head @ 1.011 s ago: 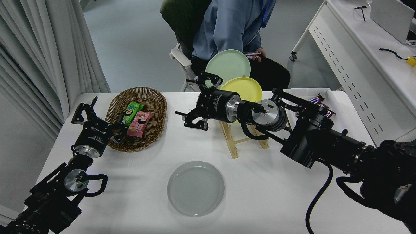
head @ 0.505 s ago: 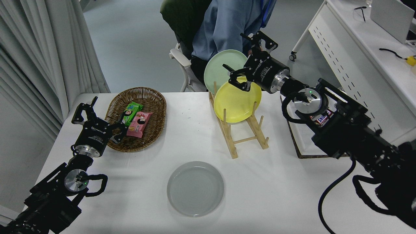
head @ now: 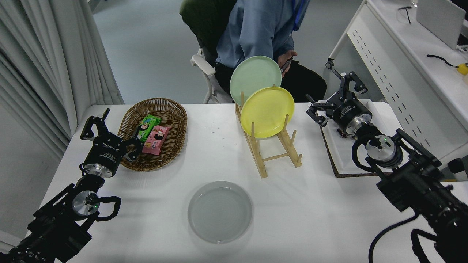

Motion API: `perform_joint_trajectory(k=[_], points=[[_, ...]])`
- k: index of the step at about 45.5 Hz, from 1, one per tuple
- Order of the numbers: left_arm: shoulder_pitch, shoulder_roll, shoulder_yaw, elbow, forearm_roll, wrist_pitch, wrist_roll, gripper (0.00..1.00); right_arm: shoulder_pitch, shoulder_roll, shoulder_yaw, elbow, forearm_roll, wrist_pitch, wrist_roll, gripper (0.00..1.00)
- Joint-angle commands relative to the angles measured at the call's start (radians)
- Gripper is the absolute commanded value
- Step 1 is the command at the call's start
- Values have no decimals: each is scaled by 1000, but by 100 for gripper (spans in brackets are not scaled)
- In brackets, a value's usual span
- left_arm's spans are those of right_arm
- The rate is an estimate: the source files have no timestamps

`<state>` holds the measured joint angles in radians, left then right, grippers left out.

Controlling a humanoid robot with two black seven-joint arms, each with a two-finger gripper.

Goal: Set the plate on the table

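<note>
The light-grey plate (head: 220, 212) lies flat on the white table (head: 299, 204), near its front edge at the middle, with nothing touching it. My right gripper (head: 334, 95) is open and empty, far from the plate at the table's back right, over the white tray. My left gripper (head: 109, 126) stays parked at the back left, open and empty, beside the wicker basket.
A wooden rack (head: 272, 149) behind the plate holds a yellow plate (head: 267, 111) and a pale green plate (head: 254, 75) upright. A wicker basket (head: 172, 146) holds two snack packs. A white tray (head: 342, 153) sits at the right. A person (head: 256, 33) sits at the far side.
My right arm has swung from the middle of the table, past the rack, to the back right over the tray. The grey plate and the left arm have not moved.
</note>
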<state>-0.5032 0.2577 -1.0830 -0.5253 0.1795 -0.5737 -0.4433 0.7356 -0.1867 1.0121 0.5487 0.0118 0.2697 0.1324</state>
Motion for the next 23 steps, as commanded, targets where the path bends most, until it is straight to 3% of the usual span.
perform_joint_trajectory(k=[1,23], points=[[0,0,0,-1,0,0,0,100,-41,32,59,-78,-3,11,50,100],[0,0,0,1,0,0,0,100,-45,61,105,-95,-3,39,64,100]])
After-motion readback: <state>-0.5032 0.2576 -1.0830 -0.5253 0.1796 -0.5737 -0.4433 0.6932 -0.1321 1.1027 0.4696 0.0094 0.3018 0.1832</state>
